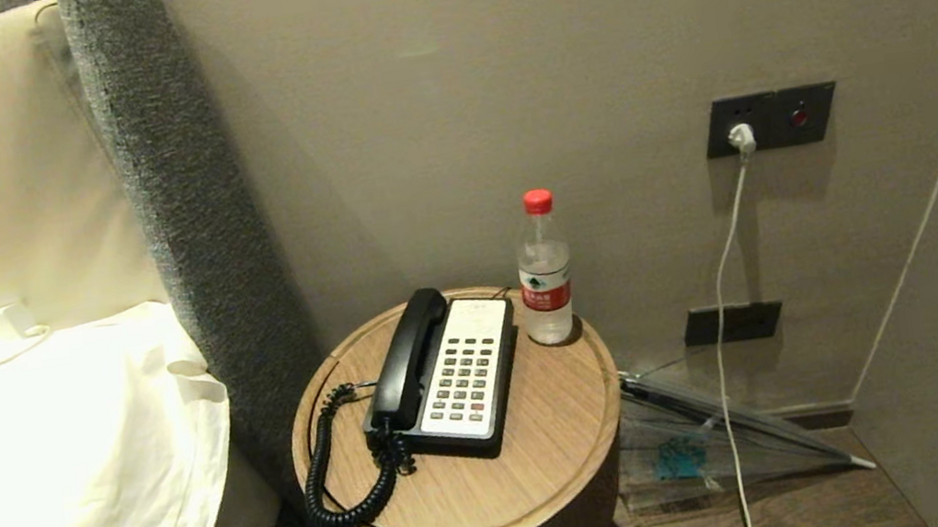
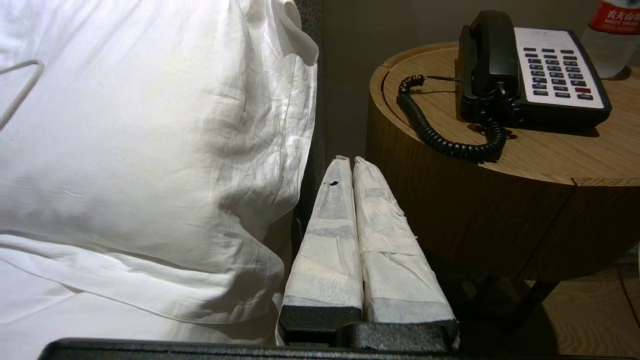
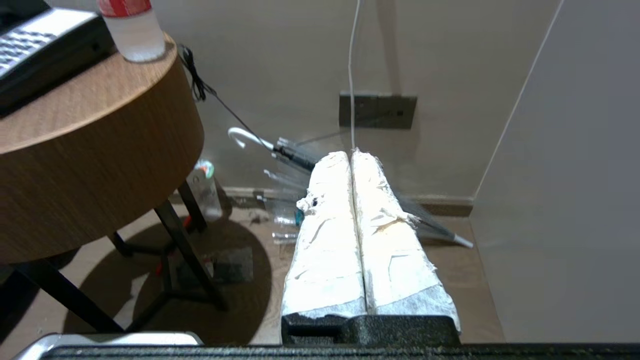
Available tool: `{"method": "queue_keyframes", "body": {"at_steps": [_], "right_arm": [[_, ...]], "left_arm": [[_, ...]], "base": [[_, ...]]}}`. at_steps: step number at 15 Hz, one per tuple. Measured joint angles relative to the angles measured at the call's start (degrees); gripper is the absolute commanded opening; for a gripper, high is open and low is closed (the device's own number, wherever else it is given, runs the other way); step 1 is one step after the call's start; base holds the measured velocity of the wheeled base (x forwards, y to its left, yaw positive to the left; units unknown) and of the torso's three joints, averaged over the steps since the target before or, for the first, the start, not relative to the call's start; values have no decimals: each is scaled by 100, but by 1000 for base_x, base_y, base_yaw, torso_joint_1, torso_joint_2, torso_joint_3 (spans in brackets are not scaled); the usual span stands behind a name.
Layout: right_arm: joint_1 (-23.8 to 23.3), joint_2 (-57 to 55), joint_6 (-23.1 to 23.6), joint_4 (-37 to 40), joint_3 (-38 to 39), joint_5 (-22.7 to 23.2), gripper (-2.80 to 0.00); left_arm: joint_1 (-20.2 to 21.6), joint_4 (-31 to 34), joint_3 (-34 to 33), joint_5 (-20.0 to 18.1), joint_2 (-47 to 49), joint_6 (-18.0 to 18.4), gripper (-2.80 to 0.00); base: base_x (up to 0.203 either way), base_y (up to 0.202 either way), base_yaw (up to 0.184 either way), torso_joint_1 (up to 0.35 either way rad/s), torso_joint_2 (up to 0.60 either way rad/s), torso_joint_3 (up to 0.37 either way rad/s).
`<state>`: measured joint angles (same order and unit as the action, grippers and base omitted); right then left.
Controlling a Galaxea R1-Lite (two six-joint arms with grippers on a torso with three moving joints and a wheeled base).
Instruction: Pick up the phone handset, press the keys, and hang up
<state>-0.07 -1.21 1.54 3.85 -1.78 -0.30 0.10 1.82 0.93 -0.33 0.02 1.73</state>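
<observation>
Beige wall point(image 1: 495, 64) and a bed with a white pillow point(image 1: 45, 476) are framing your view, and you are looking down on a round wooden bedside table point(image 1: 538, 476). On it the black-and-white phone base point(image 1: 463, 376) is sitting near the middle, and the phone handset point(image 1: 408, 356) is lying in its cradle along the base's left side, its coiled cord point(image 1: 338, 478) looping toward the table's left edge. A water bottle point(image 1: 545, 271) is standing at the back edge. Your left gripper point(image 2: 348, 162) is hanging clenched and empty between bed and table; your right gripper point(image 3: 350, 156) is hanging clenched and empty beside the table, above the floor.
</observation>
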Motion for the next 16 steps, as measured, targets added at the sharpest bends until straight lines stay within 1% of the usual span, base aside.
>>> {"method": "queue_keyframes", "body": {"at_steps": [4,16], "right_arm": [[0,0,1,0,-1,-2,-280],[-2,0,18,14,0,4,-280]], "left_arm": [[0,-4,0,0,0,20,-280],[1,-9,-2,-2,0,28,-280]], "base": [[0,0,0,4,1,75],[0,0,0,0,0,0]]}}
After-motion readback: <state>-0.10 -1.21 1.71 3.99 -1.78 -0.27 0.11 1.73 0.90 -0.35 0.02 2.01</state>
